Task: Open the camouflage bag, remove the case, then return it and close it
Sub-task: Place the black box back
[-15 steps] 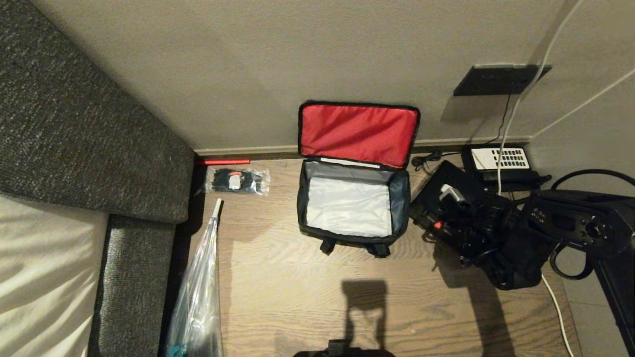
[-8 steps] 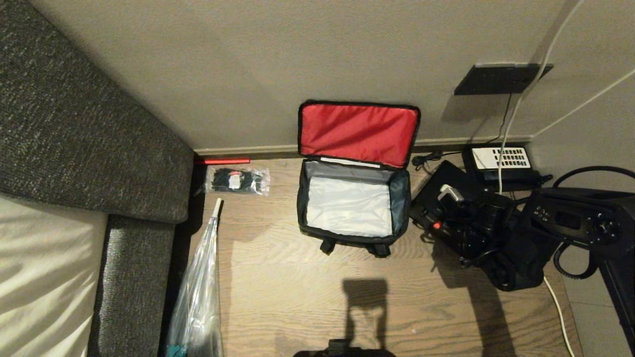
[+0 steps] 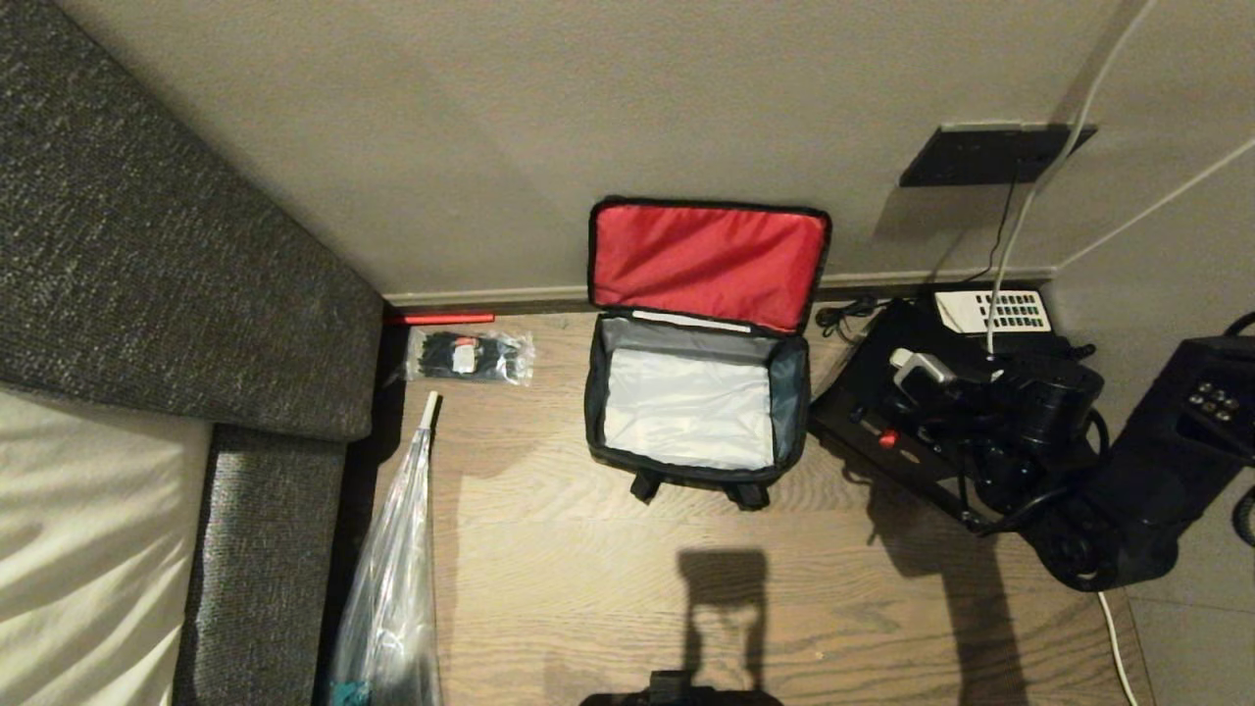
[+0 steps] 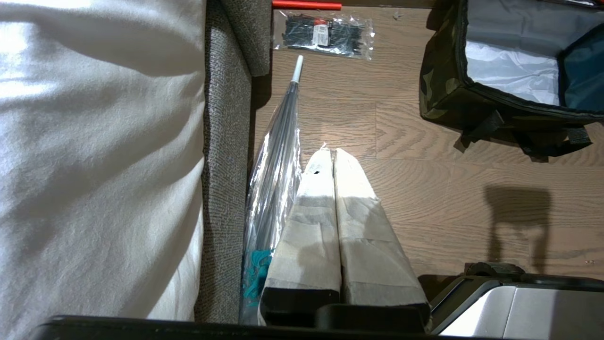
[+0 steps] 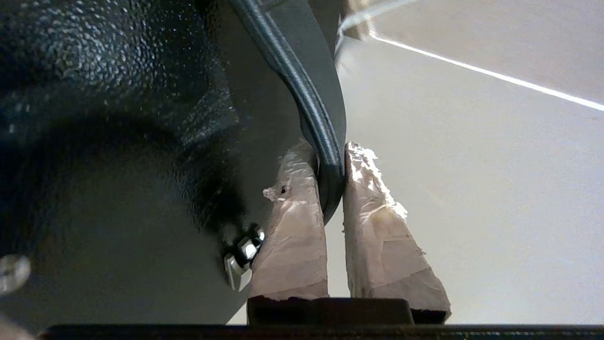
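Observation:
The camouflage bag stands open on the wood floor, its red-lined lid leaning on the wall. Its pale grey inside is empty. The bag's camouflage side also shows in the left wrist view. Just right of it is the black case, with its small red tab, tilted off the floor. My right gripper is shut on a black rim of the case, one taped finger on each side. My left gripper is shut and empty, parked over the floor by the sofa.
A grey sofa with a white cover fills the left. Beside it lie a clear-wrapped umbrella, a packet of black ties and a red stick. A desk telephone, cables and a wall socket plate crowd the right corner.
The right arm has risen. The case has shifted with it toward the telephone and tilted up. The bag and the left arm have not moved.

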Tool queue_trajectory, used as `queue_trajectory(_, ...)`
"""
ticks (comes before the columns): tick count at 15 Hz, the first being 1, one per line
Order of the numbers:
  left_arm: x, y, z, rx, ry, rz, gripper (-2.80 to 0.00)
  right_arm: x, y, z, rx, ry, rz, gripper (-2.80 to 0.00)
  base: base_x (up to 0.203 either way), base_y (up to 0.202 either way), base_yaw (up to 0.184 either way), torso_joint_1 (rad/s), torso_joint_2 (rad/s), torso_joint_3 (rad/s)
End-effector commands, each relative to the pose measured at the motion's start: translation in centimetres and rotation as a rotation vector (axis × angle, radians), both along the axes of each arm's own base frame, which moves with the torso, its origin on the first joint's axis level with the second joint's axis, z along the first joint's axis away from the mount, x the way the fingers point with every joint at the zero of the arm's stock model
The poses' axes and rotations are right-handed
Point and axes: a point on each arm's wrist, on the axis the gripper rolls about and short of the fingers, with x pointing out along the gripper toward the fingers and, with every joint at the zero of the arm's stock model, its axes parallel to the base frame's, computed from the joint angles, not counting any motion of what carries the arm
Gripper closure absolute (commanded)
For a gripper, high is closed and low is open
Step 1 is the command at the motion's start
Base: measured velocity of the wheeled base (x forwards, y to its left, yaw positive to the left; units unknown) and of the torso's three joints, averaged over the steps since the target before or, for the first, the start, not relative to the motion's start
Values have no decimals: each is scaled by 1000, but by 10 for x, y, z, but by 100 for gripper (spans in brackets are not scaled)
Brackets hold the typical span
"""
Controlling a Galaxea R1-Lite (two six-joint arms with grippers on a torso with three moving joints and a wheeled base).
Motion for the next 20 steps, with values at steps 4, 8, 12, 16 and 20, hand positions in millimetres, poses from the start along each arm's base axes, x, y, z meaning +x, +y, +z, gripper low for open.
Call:
queue_trajectory(4, 0, 0, -1, -1, 1, 2, 0, -49, 1, 68, -22, -116, 18, 0, 0, 0, 0, 0, 0, 0)
queue_trajectory(8, 0, 0, -1, -1, 1, 1, 0, -72, 26, 95, -20, -132, 116, 0, 0, 0, 0, 0, 0, 0)
queue_trajectory(12, 0, 0, -1, -1, 1, 1, 0, -90, 50, 107, -15, -128, 219, 0, 0, 0, 0, 0, 0, 0)
queue_trajectory(16, 0, 0, -1, -1, 1, 1, 0, -99, 73, 112, -12, -114, 309, 0, 0, 0, 0, 0, 0, 0)
queue_trajectory(20, 0, 0, -1, -1, 1, 1, 0, -96, 89, 122, -11, -104, 355, 0, 0, 0, 0, 0, 0, 0)
